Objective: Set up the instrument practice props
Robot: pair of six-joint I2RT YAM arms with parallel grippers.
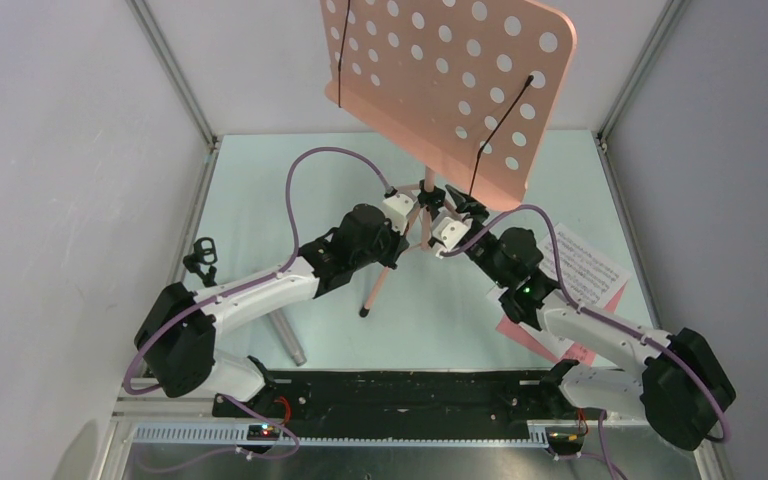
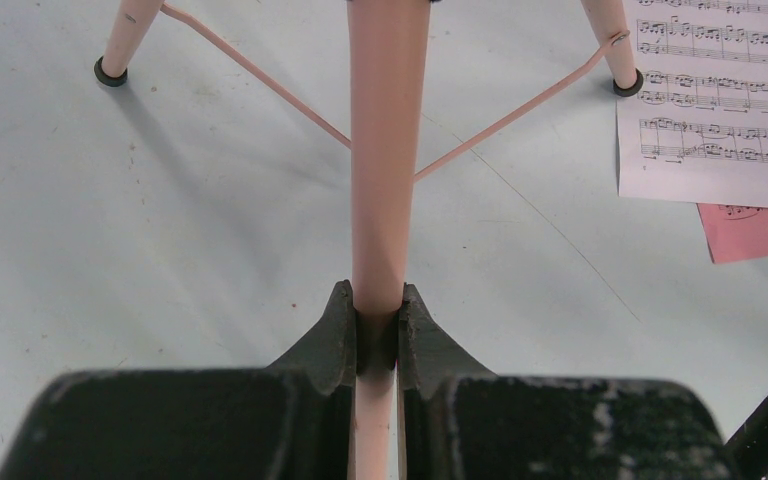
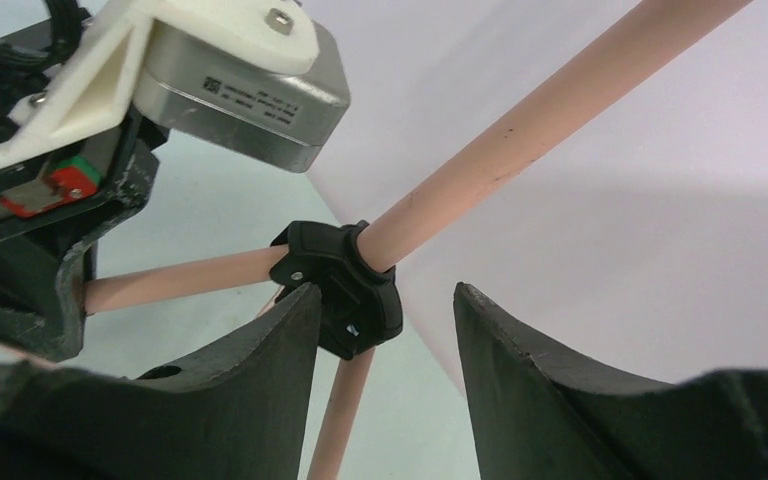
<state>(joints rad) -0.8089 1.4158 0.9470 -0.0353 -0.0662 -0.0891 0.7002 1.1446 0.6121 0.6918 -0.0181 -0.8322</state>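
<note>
The salmon-pink music stand stands at the table's middle back, its perforated desk (image 1: 450, 80) high above its tripod legs (image 1: 375, 290). My left gripper (image 1: 415, 215) is shut on one pink tube of the stand (image 2: 388, 150), just by the black hub; the jaws (image 2: 377, 320) clamp it from both sides. My right gripper (image 1: 442, 238) is open, and the hub (image 3: 340, 280) sits just beyond its left fingertip (image 3: 295, 310), with the pole (image 3: 540, 110) rising to the right. White sheet music (image 1: 585, 265) lies over a pink page (image 1: 530, 335) at the right. The grey microphone (image 1: 285, 335) lies at the front left. The small black mic stand (image 1: 200, 255) stands at the left.
Grey enclosure walls close in the table on the left, back and right. Two stand feet (image 2: 110, 72) (image 2: 628, 85) rest on the pale table. The sheets (image 2: 720, 100) lie just right of the right-hand foot. A black base rail (image 1: 400, 390) runs along the near edge.
</note>
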